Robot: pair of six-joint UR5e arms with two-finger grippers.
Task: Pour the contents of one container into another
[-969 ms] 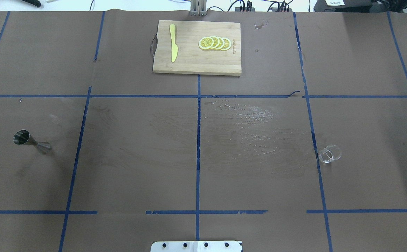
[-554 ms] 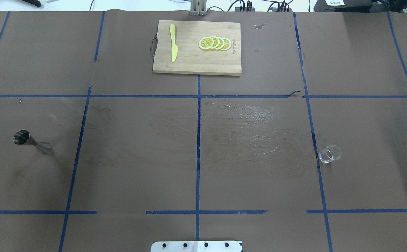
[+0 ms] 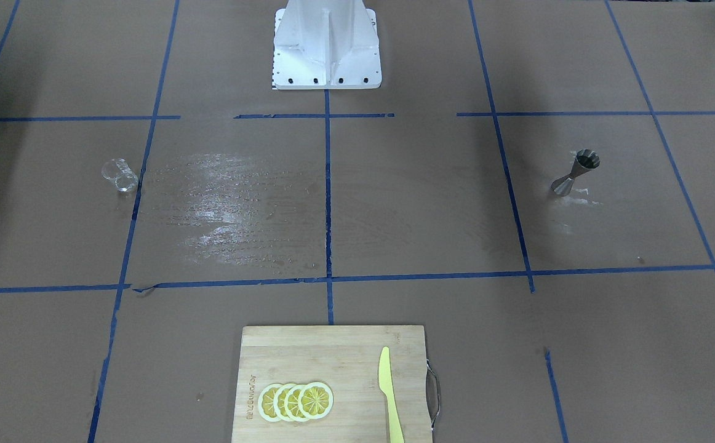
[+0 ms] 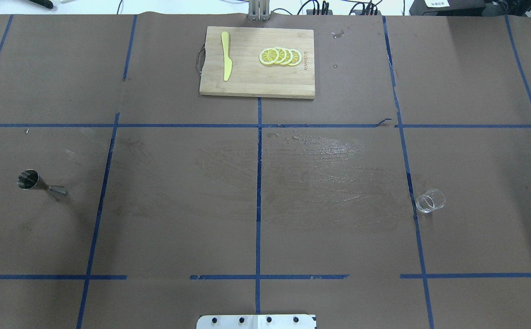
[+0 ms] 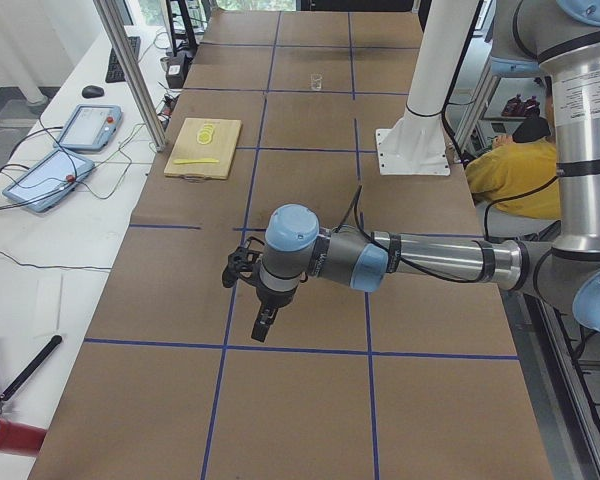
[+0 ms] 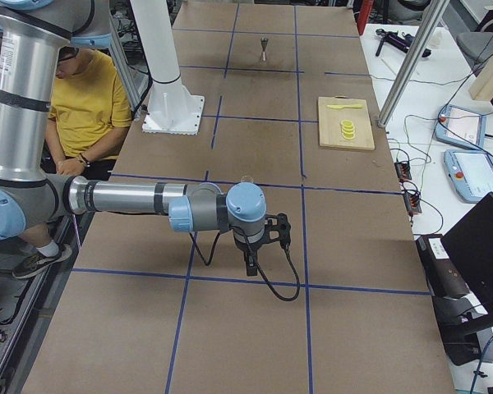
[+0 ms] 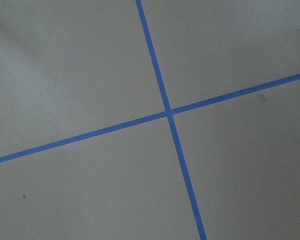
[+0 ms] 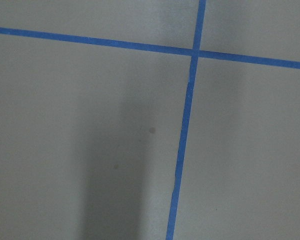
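The clear glass cup [image 4: 430, 201] stands upright on the table's right side, beside a blue tape line; it also shows in the front view [image 3: 119, 175]. Far off on the left stands the metal jigger [image 4: 41, 185], upright as well [image 3: 575, 173]. Neither arm reaches into the overhead or front view. The left gripper [image 5: 265, 325] hangs over the table's near left end, and the right gripper [image 6: 251, 264] over the right end, both pointing down and away from the cup and jigger. I cannot tell if either is open or shut. Both wrist views show only brown paper and tape.
A wooden cutting board [image 4: 256, 82] lies at the far middle with lemon slices [image 4: 280, 56] and a yellow knife [image 4: 225, 55]. A wet smear [image 4: 320, 155] covers the paper centre-right. The robot's white base [image 3: 327, 43] is at the near edge. A seated person [image 6: 86, 103] is beside the robot.
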